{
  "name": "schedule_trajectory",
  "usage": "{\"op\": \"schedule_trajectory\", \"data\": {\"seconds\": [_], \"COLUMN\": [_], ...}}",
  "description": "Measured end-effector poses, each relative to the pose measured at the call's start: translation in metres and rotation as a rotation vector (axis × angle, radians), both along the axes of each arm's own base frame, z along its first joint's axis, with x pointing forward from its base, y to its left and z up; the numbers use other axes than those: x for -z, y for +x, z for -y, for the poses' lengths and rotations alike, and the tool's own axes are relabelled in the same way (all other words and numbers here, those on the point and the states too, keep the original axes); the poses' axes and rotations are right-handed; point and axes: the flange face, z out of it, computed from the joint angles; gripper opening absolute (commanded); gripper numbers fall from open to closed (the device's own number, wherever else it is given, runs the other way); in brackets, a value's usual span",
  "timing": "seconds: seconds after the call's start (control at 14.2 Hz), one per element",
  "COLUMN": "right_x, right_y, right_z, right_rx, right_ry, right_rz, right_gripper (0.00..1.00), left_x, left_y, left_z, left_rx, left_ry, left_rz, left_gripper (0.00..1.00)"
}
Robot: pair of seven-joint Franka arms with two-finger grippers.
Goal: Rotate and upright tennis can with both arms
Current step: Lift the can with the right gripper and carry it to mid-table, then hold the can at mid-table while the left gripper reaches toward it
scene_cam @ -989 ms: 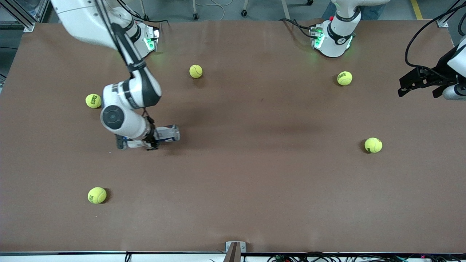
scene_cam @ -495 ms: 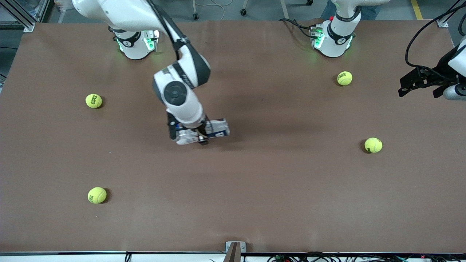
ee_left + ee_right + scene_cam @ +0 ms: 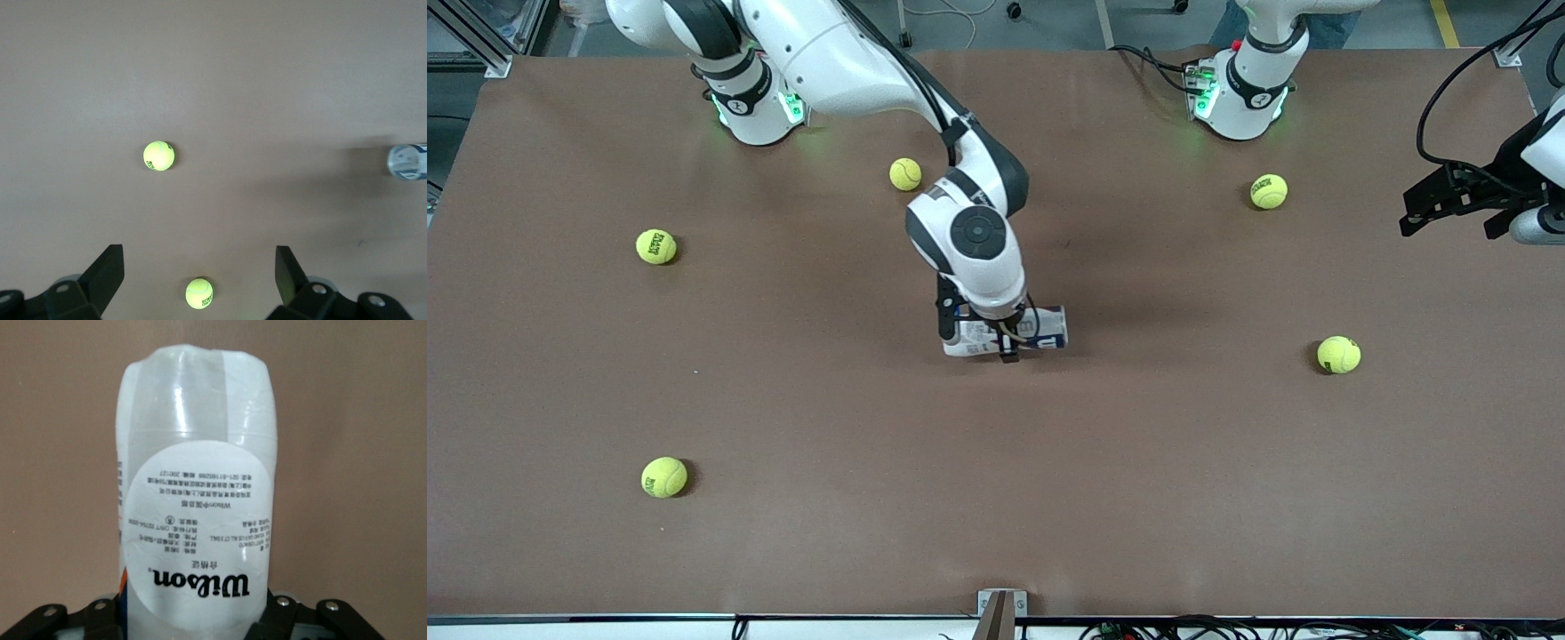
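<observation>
The right gripper clamps the clear plastic white-and-blue-labelled tennis can, held sideways above mid-table; the left gripper waits open.

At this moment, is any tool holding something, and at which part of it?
The right tool holds the tennis can, sideways, around its body. The left tool is open and holds nothing.

The tennis can is held above mid-table, five tennis balls scattered well apart around it.
</observation>
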Motion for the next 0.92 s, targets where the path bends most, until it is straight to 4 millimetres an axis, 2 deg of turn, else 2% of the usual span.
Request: {"op": "schedule_trajectory", "data": {"seconds": [0.28, 0.49, 0.57, 0.64, 0.71, 0.92], "right_x": [0.036, 0.043, 0.044, 0.047, 0.049, 0.055], "right_y": [-0.020, -0.030, -0.032, -0.034, -0.036, -0.038], "right_z": [-0.043, -0.055, -0.058, -0.060, -0.062, -0.065], "right_rx": [0.012, -0.007, -0.017, -0.026, -0.035, -0.043], "right_ry": [-0.023, -0.021, -0.021, -0.021, -0.022, -0.021], "right_rz": [0.044, 0.058, 0.071, 0.083, 0.091, 0.098], "right_gripper": [0.63, 0.67, 0.72, 0.95, 1.00, 1.00], "left_x": [0.000, -0.002, -0.003, -0.003, -0.003, -0.003], "left_y": [0.000, 0.000, 0.000, 0.000, 0.000, 0.001], "left_z": [0.000, -0.002, -0.003, -0.005, -0.006, -0.011], "left_rx": [-0.001, -0.004, -0.006, -0.008, -0.011, -0.019], "left_ry": [0.000, 0.000, 0.000, 0.000, 0.000, 0.000], "left_rz": [0.001, 0.006, 0.006, 0.007, 0.007, 0.007], "left_gripper": [1.00, 1.00, 1.00, 1.00, 1.00, 1.00]}}
